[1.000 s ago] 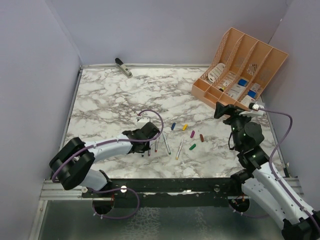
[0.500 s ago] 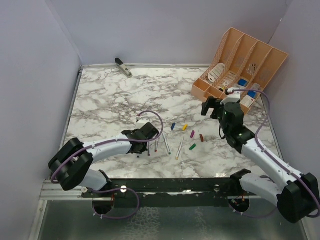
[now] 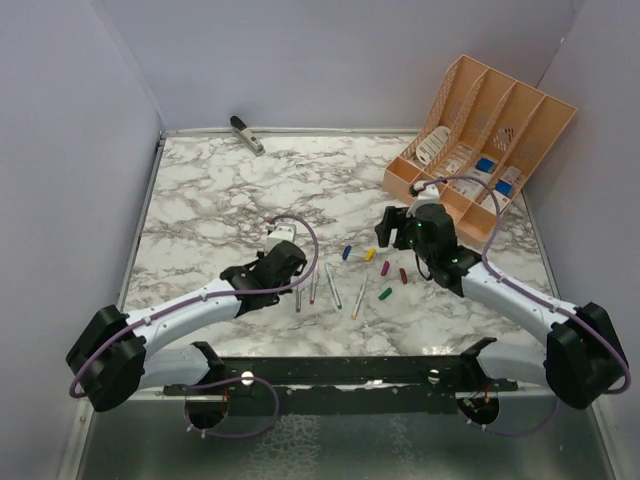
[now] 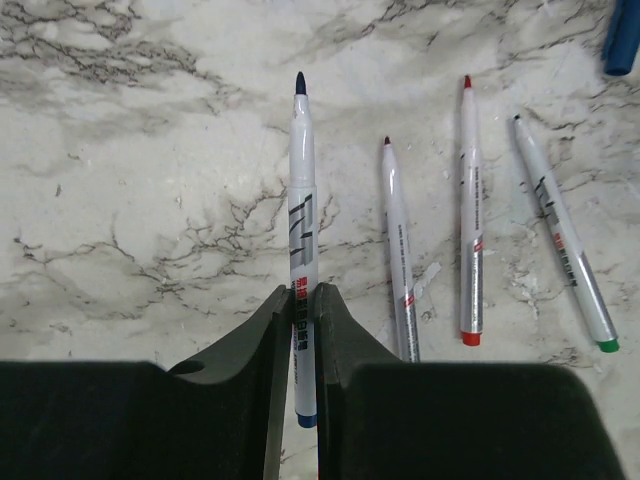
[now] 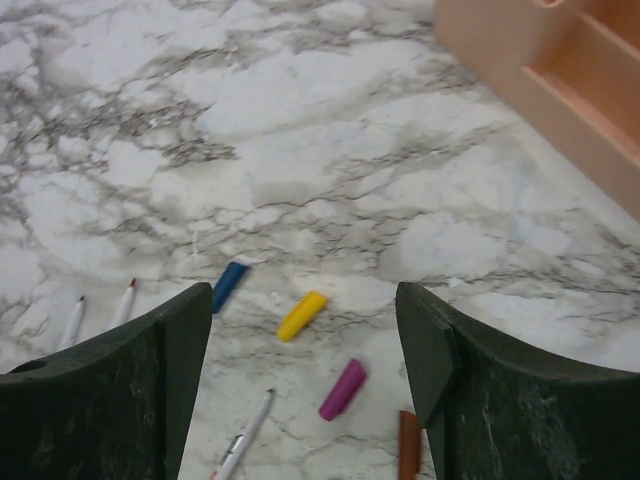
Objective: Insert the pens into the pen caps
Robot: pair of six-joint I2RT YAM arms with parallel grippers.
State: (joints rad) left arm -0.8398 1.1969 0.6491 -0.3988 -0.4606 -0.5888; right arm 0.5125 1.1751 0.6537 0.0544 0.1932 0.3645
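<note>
Left gripper (image 3: 290,262) pinches one pen (image 4: 302,200); right gripper (image 3: 392,228) is spread over the pen caps (image 3: 385,268).
Top: your right claws are up and to the right of the yellow cap (image 3: 369,254). Left wrist: pen is held near its tail, so the blue tip is free for capping. Right wrist: yellow cap sits between your wide fingers, but the blue cap is probably the next grab.

The desk (image 3: 200,200) is white marble veined grey. Silvery-grey bodies: a blue-tipped pen (image 4: 303,220), a red-tipped pen (image 4: 469,220), a green-ended pen (image 4: 560,240). Loose: blue cap (image 5: 229,285), yellow cap (image 5: 301,315), purple cap (image 5: 343,389), red cap (image 5: 408,445), green cap (image 3: 385,294). The organizer (image 3: 440,100) at two o'clock is orange; the fingers (image 4: 250,400) black.
</note>
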